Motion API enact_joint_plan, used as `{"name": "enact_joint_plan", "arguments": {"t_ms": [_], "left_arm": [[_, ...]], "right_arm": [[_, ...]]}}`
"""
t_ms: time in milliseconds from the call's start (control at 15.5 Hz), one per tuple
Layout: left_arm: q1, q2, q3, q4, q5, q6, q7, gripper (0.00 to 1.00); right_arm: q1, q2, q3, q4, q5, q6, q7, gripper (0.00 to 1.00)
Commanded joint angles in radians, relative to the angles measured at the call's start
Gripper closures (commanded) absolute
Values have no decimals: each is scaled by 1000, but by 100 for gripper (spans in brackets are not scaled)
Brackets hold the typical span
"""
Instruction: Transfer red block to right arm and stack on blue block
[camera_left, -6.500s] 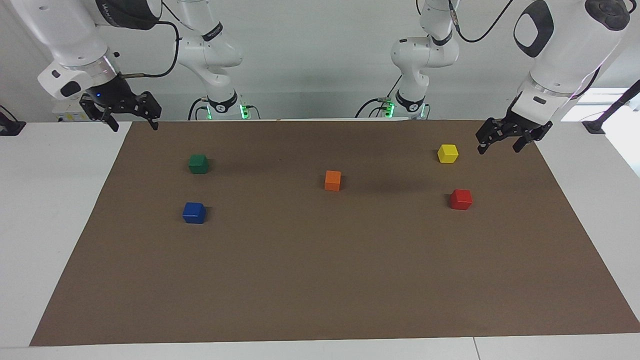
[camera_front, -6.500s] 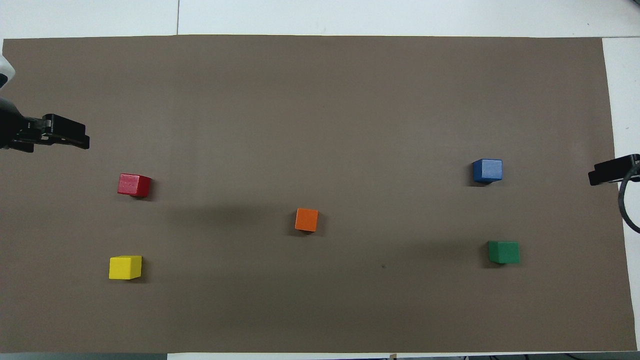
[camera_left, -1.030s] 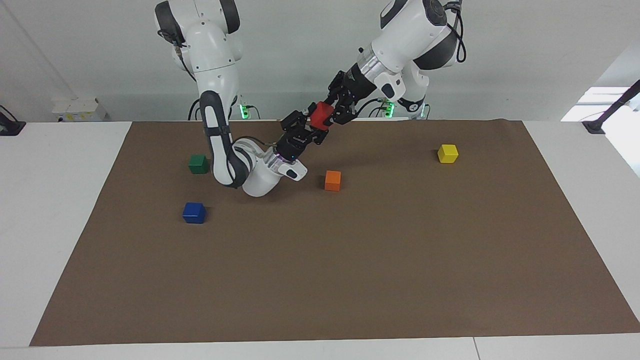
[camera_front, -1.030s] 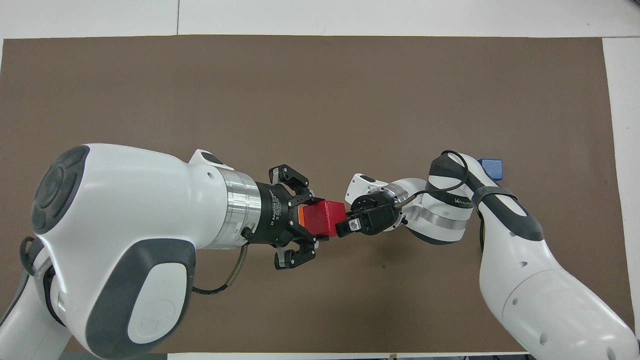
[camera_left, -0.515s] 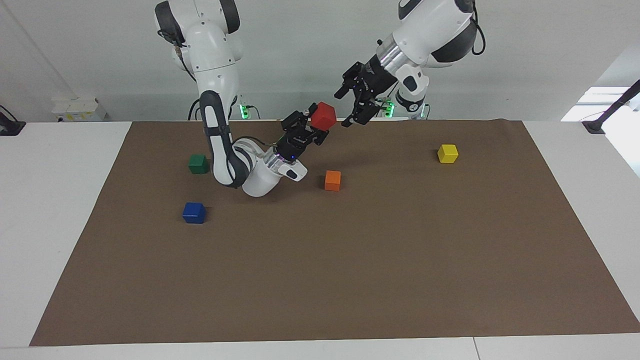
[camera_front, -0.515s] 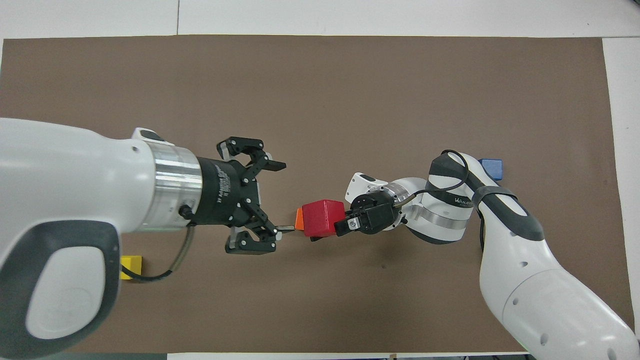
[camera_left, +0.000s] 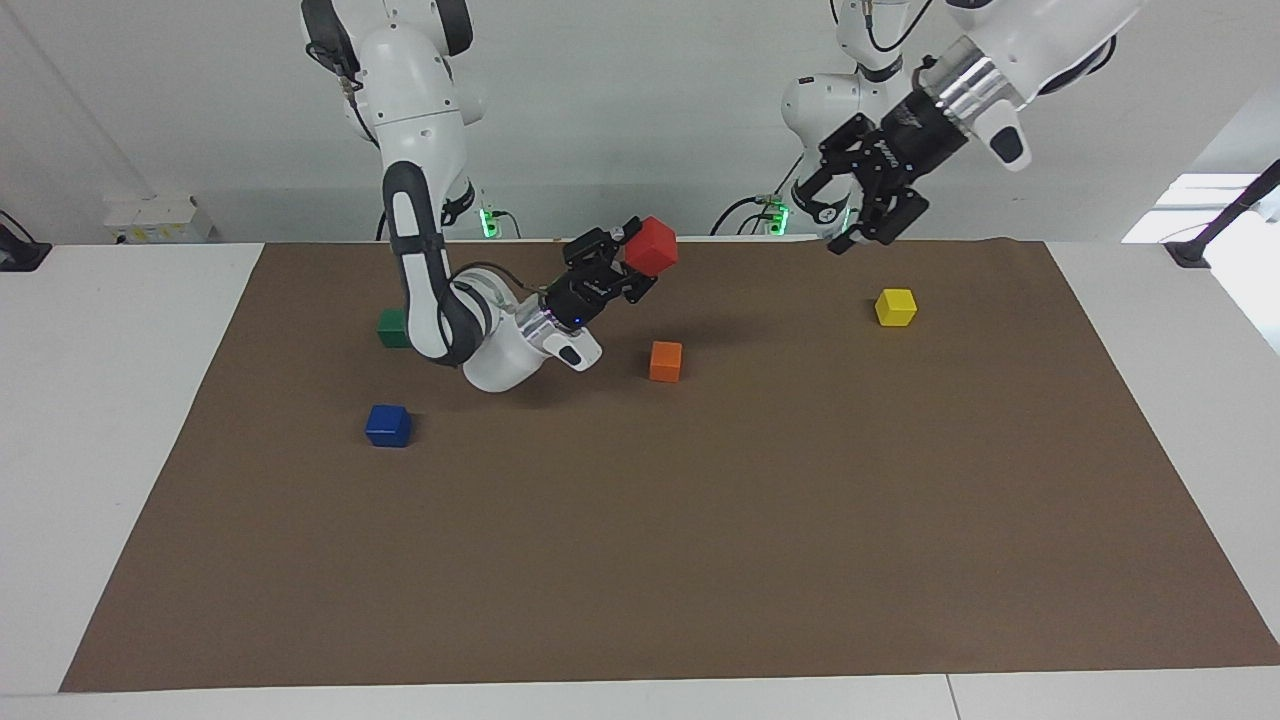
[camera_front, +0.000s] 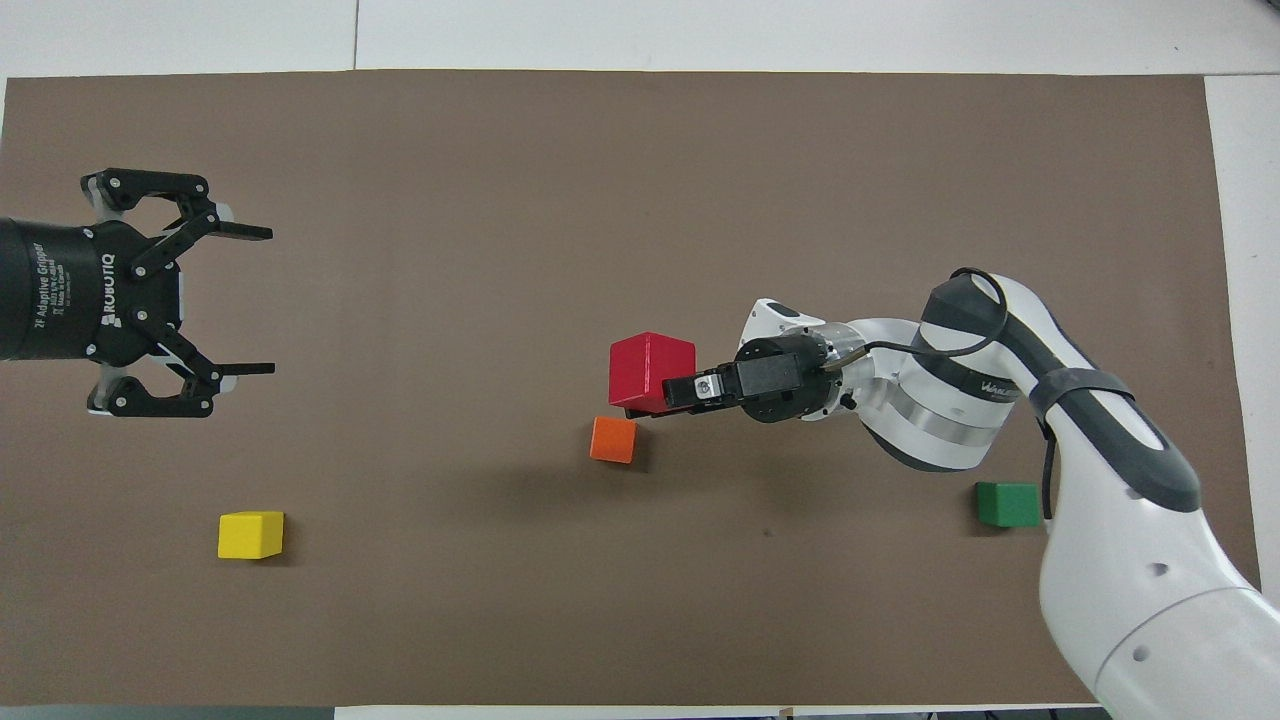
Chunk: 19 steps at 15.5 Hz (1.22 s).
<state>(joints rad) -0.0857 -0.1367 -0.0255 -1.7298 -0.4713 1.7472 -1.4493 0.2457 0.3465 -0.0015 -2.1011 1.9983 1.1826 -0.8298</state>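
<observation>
Red block (camera_left: 651, 246) sitting clamped in the right gripper (camera_left: 628, 266), raised above the brown mat (camera_left: 700, 520) near the orange cube (camera_left: 665, 361); left gripper (camera_left: 868, 212) hanging in the air with jaws spread wide, holding nothing, over the mat's left-arm end; blue block (camera_left: 388, 425) lying on the mat, farther from the robots than the green cube (camera_left: 391, 326)

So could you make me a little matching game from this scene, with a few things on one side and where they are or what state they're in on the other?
Things:
1. red block
2. blue block
3. left gripper
4. orange block

States:
a. open and holding nothing, up in the air
b. resting on the brown mat, toward the right arm's end
c. held up in the right gripper
d. resting on the mat near the middle of the table

Pairs: 1-c, 2-b, 3-a, 4-d
</observation>
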Motion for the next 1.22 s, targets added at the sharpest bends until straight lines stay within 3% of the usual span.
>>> {"name": "enact_joint_plan", "arguments": {"t_ms": [0,257,450,708,772,965,1158], "left_arm": [[-5,41,68,22,88,-15,195,0],[-8,167,105,206,235,-124,389,0],[-8,226,110,257,330,-164,560,0],[-12,370,187,433,370,-213,691,0],[-16,371,187,432,413,-200,749,0],[-28,327,238,308,430,-195,989,0],[-42,299,239,254,419,-146,1004,0]], "right_arm": [[-63,-49,3,19,-94,84,66,100],[-121,-145,1,42,-258,211,177,100],[-154,-242,0,44,-375,282,289,100],[-190,-323,0,98,-594,327,452,100],[-190,-328,0,116,-652,327,477,100],[-183,-360,0,171,-865,394,556,100],[-172,-391,3,213,-1082,433,652,100]]}}
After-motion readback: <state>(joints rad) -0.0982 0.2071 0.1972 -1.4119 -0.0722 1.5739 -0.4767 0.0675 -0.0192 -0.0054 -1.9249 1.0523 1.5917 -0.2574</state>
